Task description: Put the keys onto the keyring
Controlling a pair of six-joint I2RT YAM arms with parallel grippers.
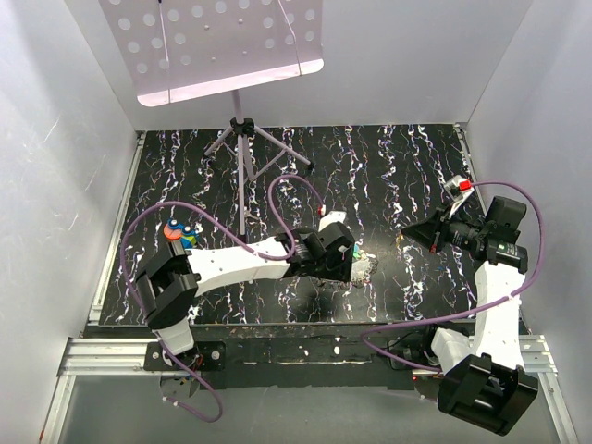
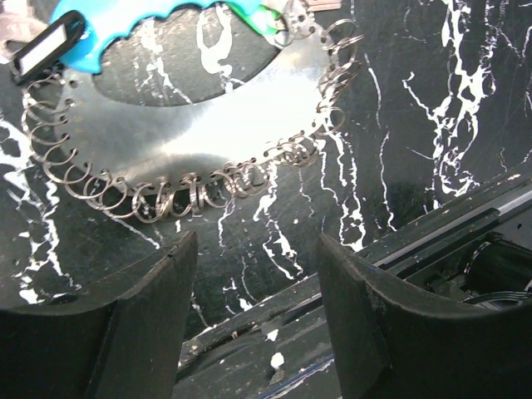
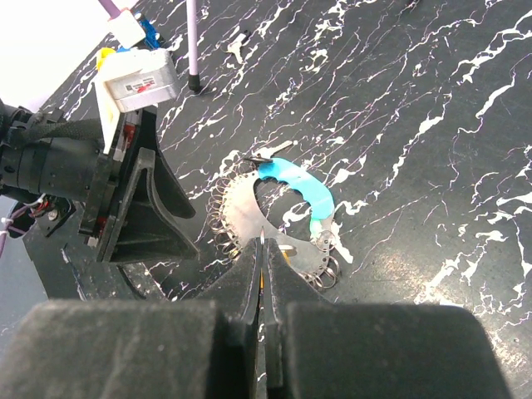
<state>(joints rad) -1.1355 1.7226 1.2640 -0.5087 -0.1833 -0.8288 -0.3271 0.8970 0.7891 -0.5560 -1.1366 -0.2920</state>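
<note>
The keyring [image 1: 363, 263] is a flat metal plate [image 2: 208, 133] edged with several split rings and fitted with a turquoise handle [image 2: 125, 21]; it lies on the black marbled table. My left gripper [image 2: 258, 274] hovers open just in front of it, with nothing between its fingers. My right gripper [image 3: 263, 258] is shut on the yellow-orange key. The key's thin metal tip [image 3: 263, 239] pokes out towards the plate [image 3: 249, 212], a little short of it. A blue key [image 1: 186, 228] lies in a small coloured cluster at the table's left.
A music stand's tripod [image 1: 242, 139] stands at the back centre, its perforated desk [image 1: 222, 42] overhead. A black-framed label tag [image 2: 46, 46] hangs on the keyring. The table's front edge and metal rail [image 2: 465, 224] run right behind my left gripper.
</note>
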